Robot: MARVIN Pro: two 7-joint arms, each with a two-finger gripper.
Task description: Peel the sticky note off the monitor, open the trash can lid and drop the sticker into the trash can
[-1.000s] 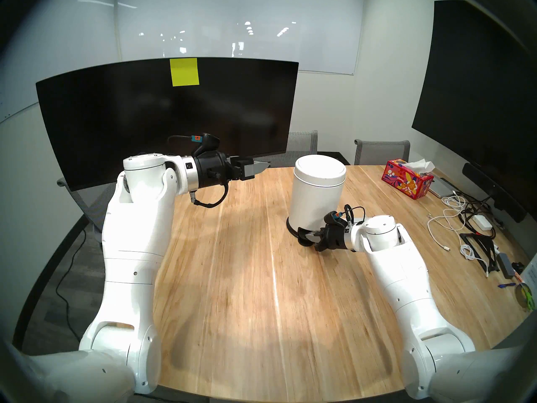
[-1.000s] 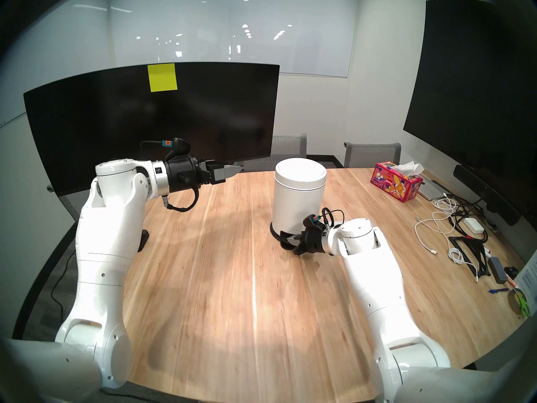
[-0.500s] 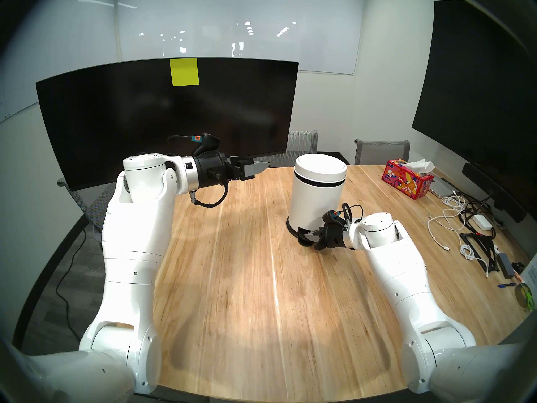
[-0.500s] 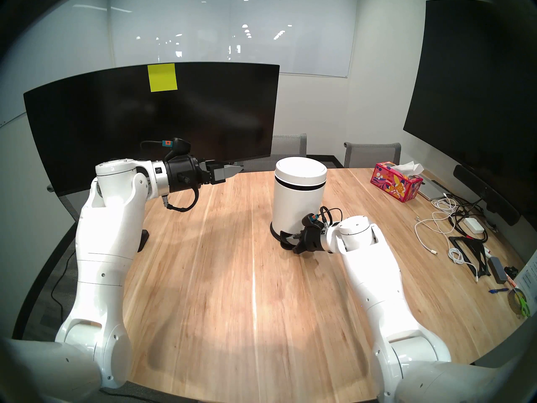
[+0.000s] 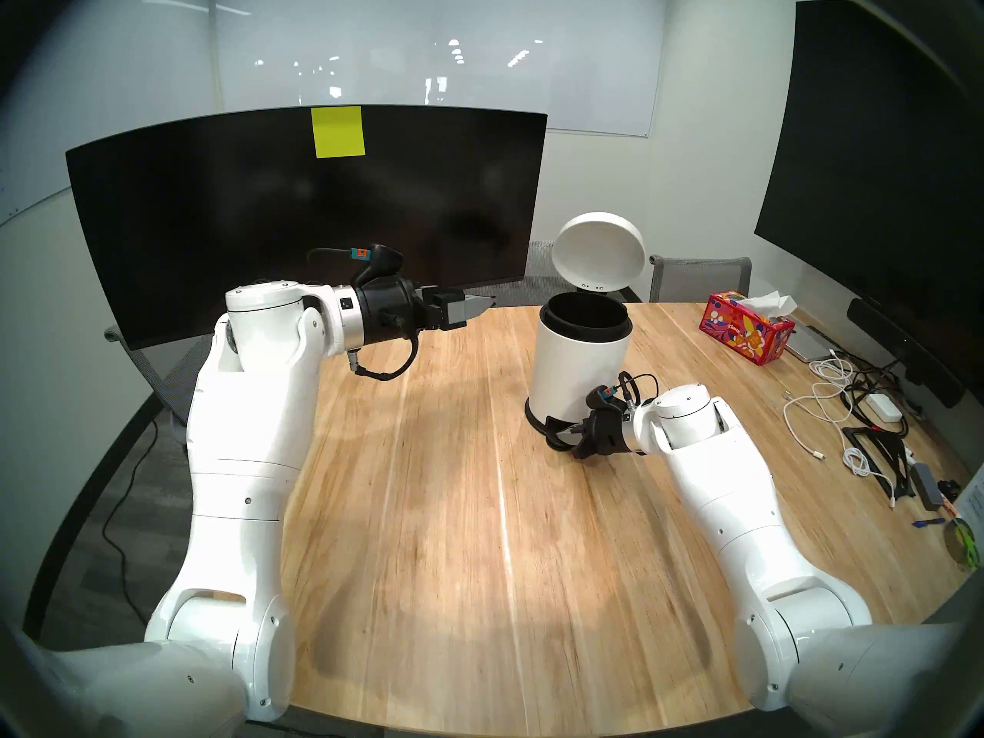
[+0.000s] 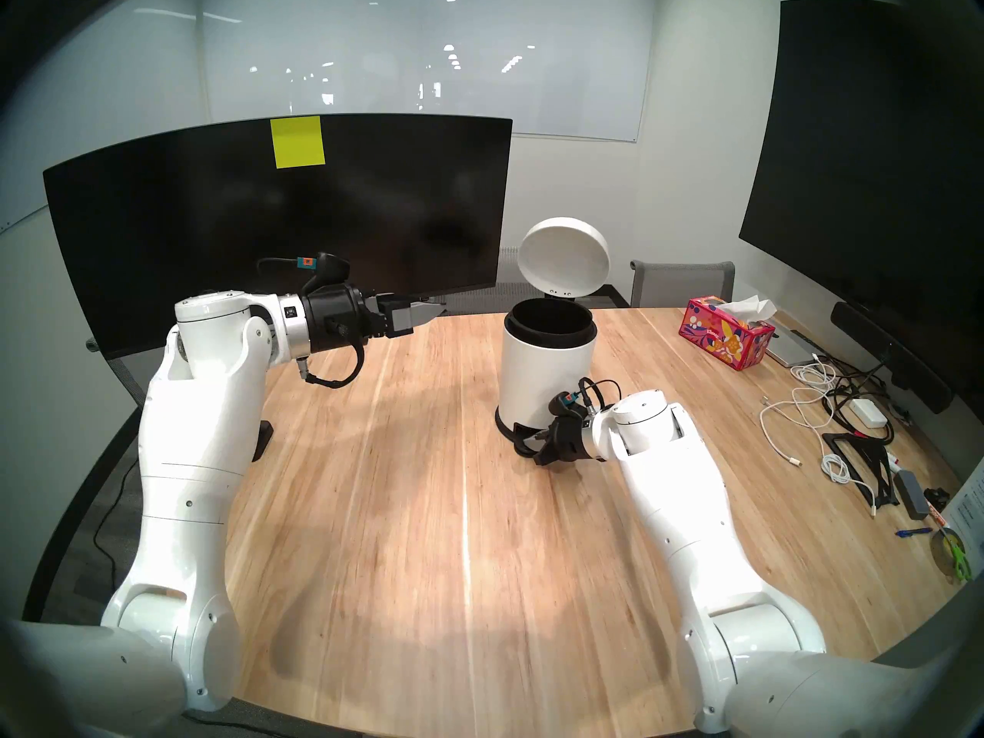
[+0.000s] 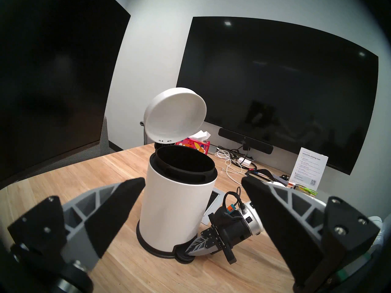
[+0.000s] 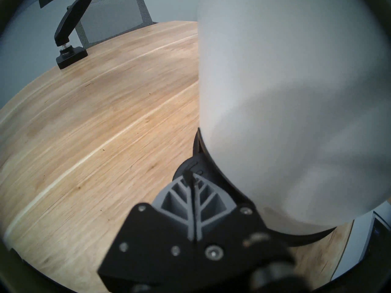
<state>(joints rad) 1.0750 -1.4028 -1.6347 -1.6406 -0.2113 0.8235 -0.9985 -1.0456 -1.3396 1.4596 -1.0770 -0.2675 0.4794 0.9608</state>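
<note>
Lid up! The right gripper (image 7: 186,251), fingers pressed together, bears down on the pedal (image 8: 190,165) of the trash can (image 5: 577,369), and the trash can lid (image 5: 599,252) stands tipped back. The trick: keep pressure steady and vertical so the bin doesn't skid. The sticky note (image 5: 338,132) sits high on the monitor (image 5: 239,225); the left gripper (image 7: 192,184) hangs spread wide, empty.

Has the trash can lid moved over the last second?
Yes. The trash can lid has swung up and back from the trash can rim, now standing open.
</note>
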